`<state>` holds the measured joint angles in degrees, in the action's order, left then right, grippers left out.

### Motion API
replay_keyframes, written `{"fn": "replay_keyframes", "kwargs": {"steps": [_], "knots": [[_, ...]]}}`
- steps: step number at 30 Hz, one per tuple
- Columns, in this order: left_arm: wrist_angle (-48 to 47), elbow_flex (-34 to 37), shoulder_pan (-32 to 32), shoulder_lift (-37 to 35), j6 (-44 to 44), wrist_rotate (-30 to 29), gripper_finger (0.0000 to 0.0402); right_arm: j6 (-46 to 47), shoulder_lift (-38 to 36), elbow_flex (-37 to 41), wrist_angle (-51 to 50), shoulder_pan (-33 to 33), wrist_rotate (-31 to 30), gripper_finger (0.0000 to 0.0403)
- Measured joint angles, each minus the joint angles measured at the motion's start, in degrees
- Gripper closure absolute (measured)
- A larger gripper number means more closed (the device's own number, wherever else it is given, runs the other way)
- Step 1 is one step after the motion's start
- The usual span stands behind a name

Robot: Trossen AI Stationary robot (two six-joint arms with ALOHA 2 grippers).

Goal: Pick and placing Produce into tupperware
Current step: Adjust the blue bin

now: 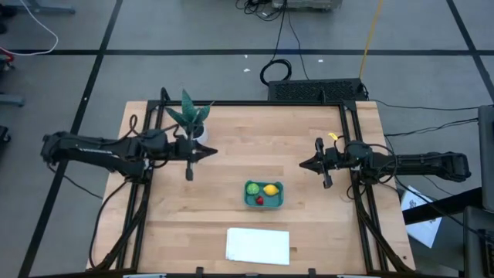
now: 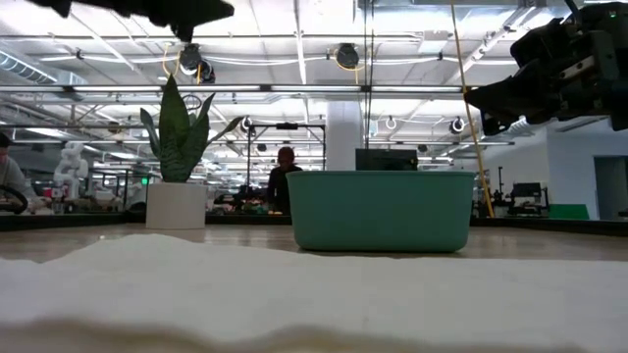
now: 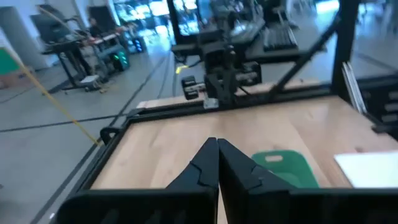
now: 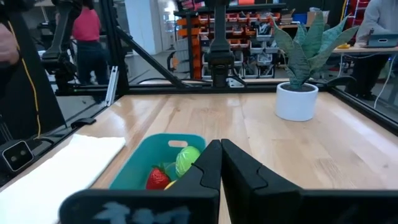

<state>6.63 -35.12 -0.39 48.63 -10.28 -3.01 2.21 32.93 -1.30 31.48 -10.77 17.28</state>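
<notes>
The teal tupperware tub [image 1: 264, 194] stands on the wooden table near its middle front; it also shows in the low view [image 2: 382, 210] and in the right wrist view [image 4: 144, 163]. Inside it lie the light green round piece [image 1: 253, 188], the yellow lemon-like piece [image 1: 271, 189] and the small dark red piece [image 1: 260, 201]. My left gripper [image 1: 211, 154] is shut and empty, held above the table left of the tub. My right gripper [image 1: 304, 164] is shut and empty, held above the table right of the tub.
A green spiky plant in a white pot [image 1: 191, 121] stands at the table's far left, close behind my left gripper. A flat white sheet [image 1: 258, 245] lies near the front edge. A black frame [image 1: 351, 147] runs along the table's sides. People show in the room beyond.
</notes>
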Motion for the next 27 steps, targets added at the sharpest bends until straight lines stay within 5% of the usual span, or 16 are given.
{"fn": "replay_keyframes", "kwargs": {"steps": [11,27], "knots": [[24.4,15.6,1.2,0.2,1.6,-2.0,0.0401,-0.9,0.6,0.0,0.0,0.0,-0.8,0.0403],[43.7,28.8,0.8,0.2,1.8,-3.0,0.0401,-1.6,0.9,0.0,0.2,0.0,-1.0,0.0403]]}}
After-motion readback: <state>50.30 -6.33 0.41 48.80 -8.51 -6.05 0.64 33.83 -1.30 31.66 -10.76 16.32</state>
